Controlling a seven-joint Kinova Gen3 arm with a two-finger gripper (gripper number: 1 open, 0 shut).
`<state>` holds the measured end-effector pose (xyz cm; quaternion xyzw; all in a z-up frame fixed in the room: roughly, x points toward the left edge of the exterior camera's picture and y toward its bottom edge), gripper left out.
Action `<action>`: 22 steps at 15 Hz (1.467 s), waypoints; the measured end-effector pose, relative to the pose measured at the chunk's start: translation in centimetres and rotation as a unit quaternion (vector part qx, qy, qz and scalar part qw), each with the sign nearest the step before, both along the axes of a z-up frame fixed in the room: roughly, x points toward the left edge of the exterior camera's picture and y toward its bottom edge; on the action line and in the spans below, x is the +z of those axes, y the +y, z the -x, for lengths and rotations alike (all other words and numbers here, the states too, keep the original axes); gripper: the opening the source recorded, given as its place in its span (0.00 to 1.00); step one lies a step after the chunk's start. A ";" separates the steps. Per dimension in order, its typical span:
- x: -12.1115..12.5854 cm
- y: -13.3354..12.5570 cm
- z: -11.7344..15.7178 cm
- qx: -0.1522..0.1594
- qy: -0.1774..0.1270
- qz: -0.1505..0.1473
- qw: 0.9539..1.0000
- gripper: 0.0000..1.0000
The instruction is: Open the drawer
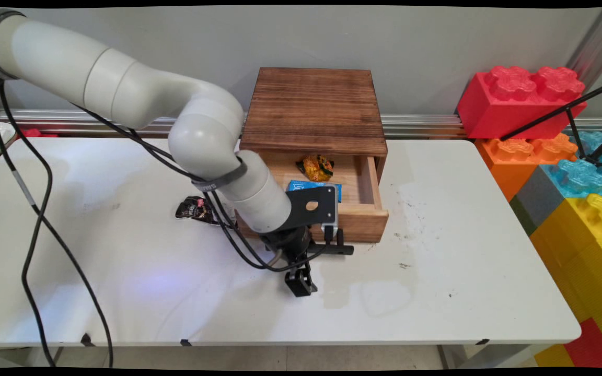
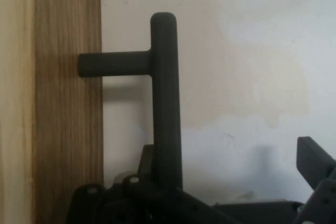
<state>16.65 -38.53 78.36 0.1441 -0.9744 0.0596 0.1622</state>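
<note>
A dark wooden box (image 1: 314,107) stands at the table's back, its light wood drawer (image 1: 366,219) pulled out. Inside lie an orange-yellow wrapper (image 1: 317,167) and a blue packet (image 1: 306,186), partly hidden by my wrist. My gripper (image 1: 300,284) hangs low over the table just in front of the drawer, open and holding nothing. In the hand view the black T-shaped handle (image 2: 166,98) sticks out from the drawer front (image 2: 68,98). It stands beside my left finger (image 2: 146,156) and far from the right one (image 2: 315,158); the gripper (image 2: 231,156) does not close around it.
A small black packet (image 1: 196,209) lies on the white table (image 1: 463,250) left of the drawer, under my cables. Large red (image 1: 520,99), orange, blue and yellow toy bricks (image 1: 593,235) are stacked off the right edge, with black tripod legs (image 1: 567,112) across them.
</note>
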 end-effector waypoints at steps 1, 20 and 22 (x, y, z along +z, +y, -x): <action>0.0 0.2 0.1 0.000 0.000 -0.001 1.000 1.00; -0.5 4.4 2.5 0.003 0.008 -0.023 1.000 1.00; -0.6 4.8 2.5 0.003 0.008 -0.025 1.000 1.00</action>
